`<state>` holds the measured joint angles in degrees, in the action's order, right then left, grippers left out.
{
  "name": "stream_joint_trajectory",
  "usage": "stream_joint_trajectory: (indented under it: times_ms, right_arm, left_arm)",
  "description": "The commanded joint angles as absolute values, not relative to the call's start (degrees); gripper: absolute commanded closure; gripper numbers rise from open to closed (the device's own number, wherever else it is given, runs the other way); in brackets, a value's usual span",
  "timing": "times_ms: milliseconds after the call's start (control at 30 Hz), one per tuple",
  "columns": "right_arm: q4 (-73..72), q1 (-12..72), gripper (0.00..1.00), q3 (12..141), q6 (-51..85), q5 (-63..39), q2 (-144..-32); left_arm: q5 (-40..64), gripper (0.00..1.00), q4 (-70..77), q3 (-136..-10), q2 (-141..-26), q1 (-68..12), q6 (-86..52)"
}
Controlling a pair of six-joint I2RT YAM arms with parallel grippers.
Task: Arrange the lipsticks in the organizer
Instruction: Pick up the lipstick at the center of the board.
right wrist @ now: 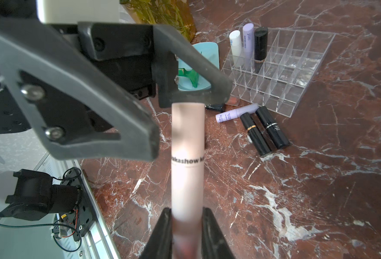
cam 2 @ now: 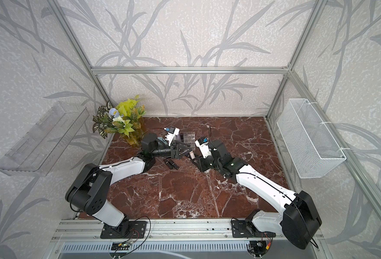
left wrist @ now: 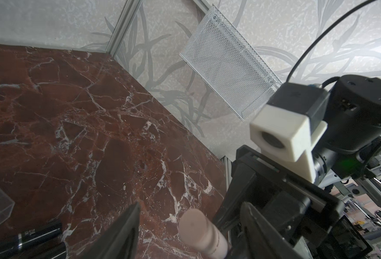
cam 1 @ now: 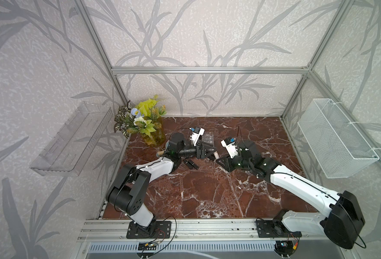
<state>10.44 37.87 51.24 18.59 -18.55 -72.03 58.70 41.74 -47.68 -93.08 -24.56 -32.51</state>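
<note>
Right wrist view: the right gripper (right wrist: 186,233) is clamped on one end of a pink tube (right wrist: 187,143), a finger pressed against each side. The tube's other end reaches in between the fingers of the left gripper (right wrist: 185,116), which stand wide. In the left wrist view a clear gap shows between one finger (left wrist: 122,231) and the tube (whether the other finger touches it I cannot tell). The tube is held over the table (right wrist: 319,190), near the organizer (right wrist: 297,74). Along one edge row of the organizer a white tube (right wrist: 235,44), a lilac tube (right wrist: 247,42) and a black tube (right wrist: 260,47) stand upright side by side. Just beside the organizer, flat on the table, lie a second lilac tube (right wrist: 236,113) and a black pair (right wrist: 272,127) set side by side (another black one is half hidden behind the left gripper).
</note>
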Motion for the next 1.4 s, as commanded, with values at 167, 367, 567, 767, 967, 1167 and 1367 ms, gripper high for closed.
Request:
stream_joint_trajectory:
  times_ms: [167,367,567,767,967,1167,1367]
  right_arm:
    - [9.0,37.7,0.79,51.5,18.4,-19.7,-71.7]
    - [9.5,37.7,0.79,51.4,17.7,-19.1,-71.6]
    - [10.3,37.7,0.80,51.5,17.0,-17.2,-71.6]
    - [10.8,37.7,0.80,51.4,16.8,-15.6,-71.6]
    - [10.4,37.7,0.55,50.4,17.2,-10.8,-70.8]
    - [8.6,37.7,0.24,49.0,18.3,-7.6,-70.1]
    - [5.6,37.7,0.19,48.5,19.6,-7.5,-71.7]
  left_arm:
    - [61.5,0.50,40.1,-49.7,-93.7,-25.2,-30.8]
    - [62.6,0.62,40.2,-50.4,-93.6,-25.9,-31.3]
    - [63.6,0.71,39.3,-51.3,-94.4,-27.0,-31.0]
    - [62.7,0.85,36.9,-51.6,-93.7,-27.0,-29.0]
    - [60.6,0.94,33.6,-52.1,-93.4,-27.0,-26.0]
    - [43.5,0.94,17.1,-56.9,-92.3,-27.8,-13.9]
    - [20.5,0.95,14.5,-59.7,-93.6,-31.1,-5.7]
